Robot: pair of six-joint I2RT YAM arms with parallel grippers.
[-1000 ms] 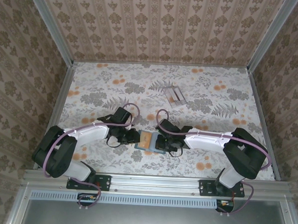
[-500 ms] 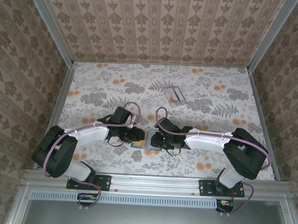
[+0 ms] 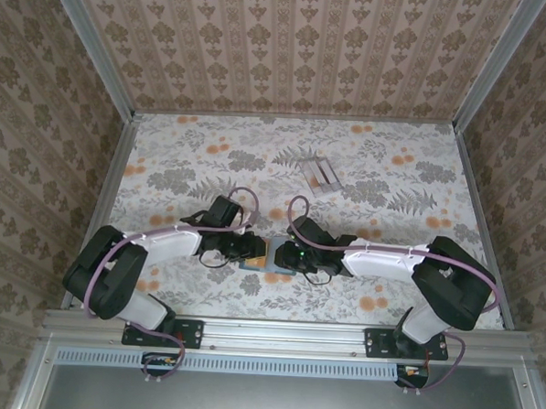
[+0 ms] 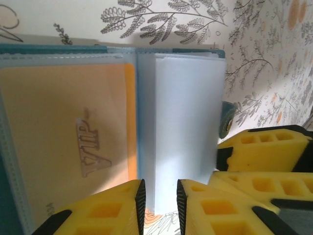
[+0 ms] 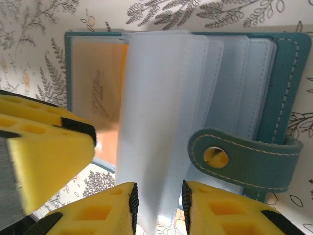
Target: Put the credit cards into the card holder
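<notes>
Between the left tool point(image 4: 160, 205) and the right tool point(image 5: 158, 208): I saw the card holder point(image 3: 268, 265) lying open on the bench point(image 3: 402, 197), teal cover down.
Left tool: its pads stood a little apart over the edge of a pale leaf point(image 4: 188, 112). It was released, clamping nothing that I could see.
Left of the left tool's tips: an orange card point(image 4: 58, 142) marked VIP sat inside a clear pocket.
Right tool: one clear leaf point(image 5: 156, 112) rose between its fingers. I could not tell whether they clenched it or merely flanked it.
Right of the right tool's tips: the snap strap point(image 5: 244, 159) lay across the holder's pockets.
Beyond both tools: a clear, divided tray point(image 3: 318, 174) lay well apart from the holder, farther up the bench.
</notes>
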